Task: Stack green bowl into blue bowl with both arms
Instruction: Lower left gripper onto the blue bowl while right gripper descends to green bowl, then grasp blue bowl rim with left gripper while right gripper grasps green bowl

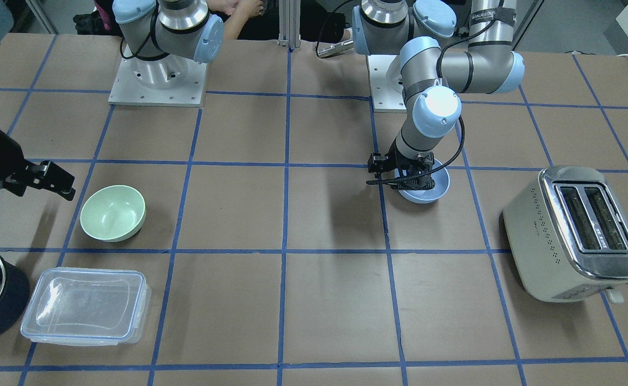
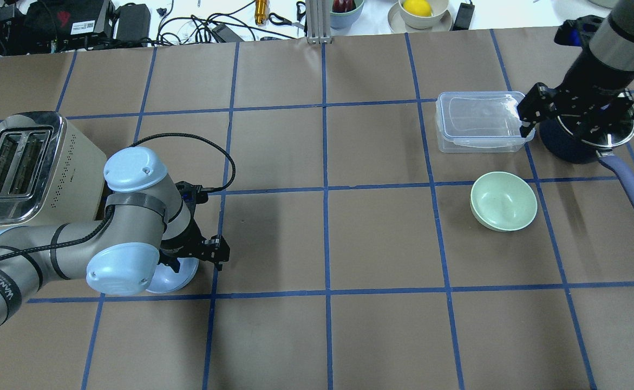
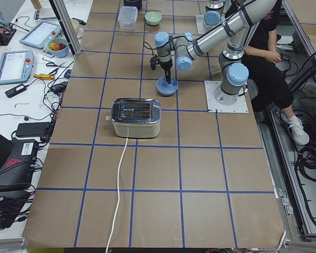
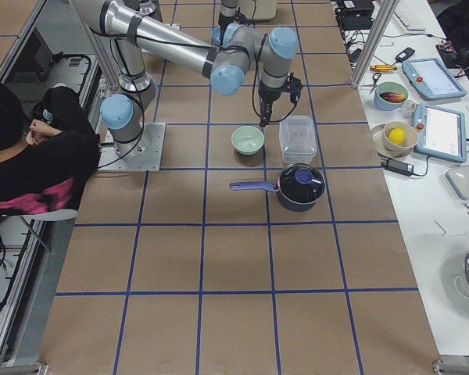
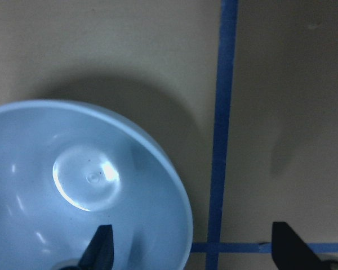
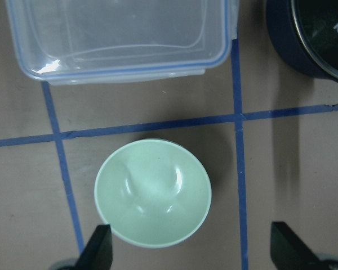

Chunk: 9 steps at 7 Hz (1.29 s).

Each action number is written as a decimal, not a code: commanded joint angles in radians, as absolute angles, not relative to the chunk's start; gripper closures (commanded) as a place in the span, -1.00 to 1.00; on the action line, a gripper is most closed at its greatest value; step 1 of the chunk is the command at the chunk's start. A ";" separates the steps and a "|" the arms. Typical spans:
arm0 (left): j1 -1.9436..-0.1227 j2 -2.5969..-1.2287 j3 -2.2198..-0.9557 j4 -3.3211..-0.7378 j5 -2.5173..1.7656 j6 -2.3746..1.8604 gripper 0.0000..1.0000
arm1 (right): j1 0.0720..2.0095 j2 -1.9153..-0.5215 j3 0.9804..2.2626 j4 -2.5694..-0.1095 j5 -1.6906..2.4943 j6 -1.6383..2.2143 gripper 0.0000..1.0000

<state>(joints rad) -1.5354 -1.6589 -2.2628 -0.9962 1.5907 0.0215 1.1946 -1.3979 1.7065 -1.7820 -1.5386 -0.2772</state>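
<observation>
The blue bowl (image 1: 436, 188) stands upright on the table near the toaster, and it also shows in the overhead view (image 2: 178, 275). My left gripper (image 1: 402, 182) is low over it and open. In the left wrist view (image 5: 194, 250) one finger is inside the bowl (image 5: 73, 191) and the other outside its rim. The green bowl (image 2: 503, 200) stands upright on the other side of the table. My right gripper (image 2: 574, 122) hangs open and empty high above the table. In the right wrist view (image 6: 191, 250) the green bowl (image 6: 152, 194) lies just ahead of the fingers.
A cream toaster (image 2: 24, 168) stands beside the left arm. A clear lidded container (image 2: 482, 127) and a dark blue saucepan (image 2: 566, 149) with a long handle (image 2: 628, 187) stand beyond the green bowl. The table carries blue tape grid lines.
</observation>
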 commanded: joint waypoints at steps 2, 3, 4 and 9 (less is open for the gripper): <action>-1.552 -1.640 -2.257 -0.986 1.589 0.032 1.00 | 1.154 -1.313 1.811 -1.931 -1.525 -0.342 -1.00; -1.554 -1.637 -2.256 -0.986 1.589 0.023 1.00 | 1.155 -1.298 1.865 -1.965 -1.525 -0.345 -1.00; -1.560 -1.629 -2.238 -0.974 1.586 0.009 1.00 | 1.154 -1.289 1.937 -2.061 -1.528 -0.344 -1.00; -1.906 -1.926 -1.621 -1.092 1.505 -0.402 1.00 | 1.154 -1.270 2.016 -2.183 -1.525 -0.359 0.84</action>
<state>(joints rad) -1.8476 -1.8100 -1.7724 -1.0668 1.5065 -0.3428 1.1540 -1.2754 2.0152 -2.1758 -1.5246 -0.3565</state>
